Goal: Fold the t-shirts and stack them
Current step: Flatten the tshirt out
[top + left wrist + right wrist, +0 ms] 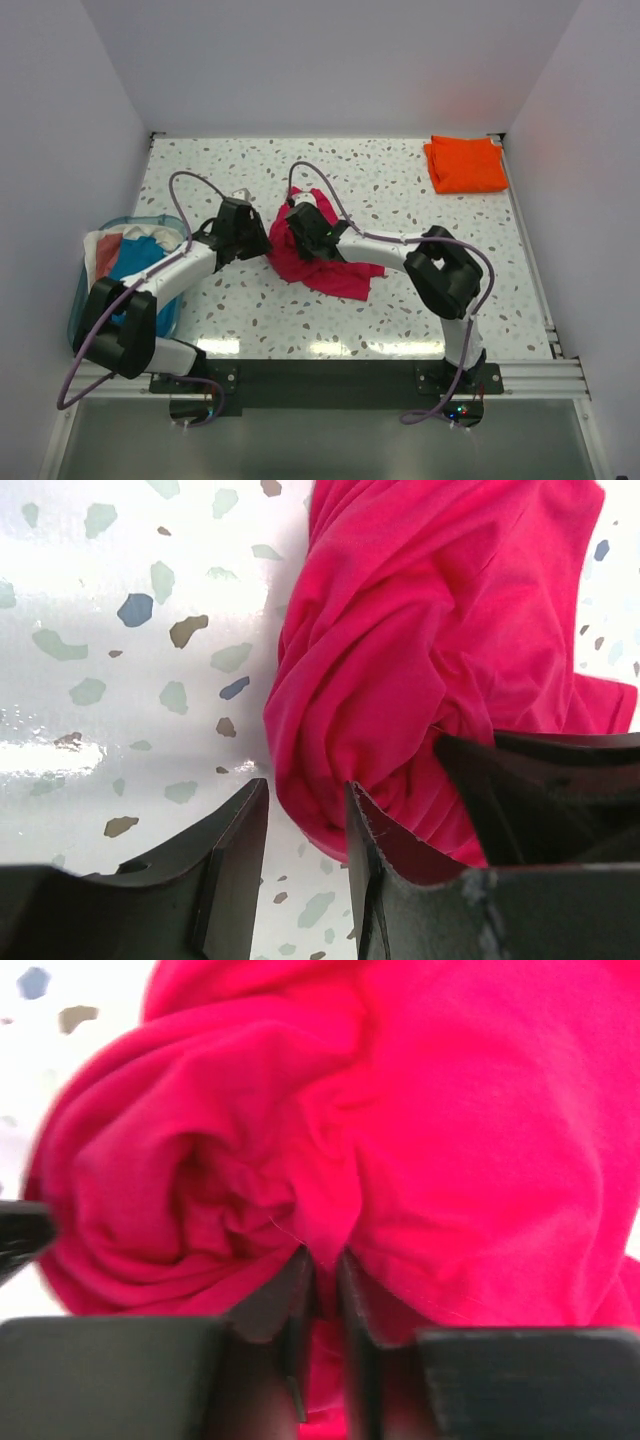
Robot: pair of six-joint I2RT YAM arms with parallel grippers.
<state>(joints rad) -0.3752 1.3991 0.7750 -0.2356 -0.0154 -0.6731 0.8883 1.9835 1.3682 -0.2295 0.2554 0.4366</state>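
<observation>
Table (400,195): speckled white top, carrying every item below.

Basket (172,228): clear blue tub at the left edge of the table, beside the left arm (170,272). It holds loose clothes (135,255) in white, blue and a pale red.

Pink shirt (335,275): crumpled and unfolded, in a heap at the middle of the table between the two grippers. One flap trails toward the near right.

Orange shirt (465,165): folded to a flat rectangle, lying at the far right corner, well apart from the pink shirt.

Right gripper (322,1265): at the left-centre part of the pink heap. Its fingers (270,1305) are drawn narrow and pinch a bunched fold of pink cloth.

Left gripper (305,815): low over the table at the left side of the heap. Its fingers (235,860) stand apart, with bare table showing in the gap. The hem of the pink cloth touches the inner face of one finger and is not clamped.
</observation>
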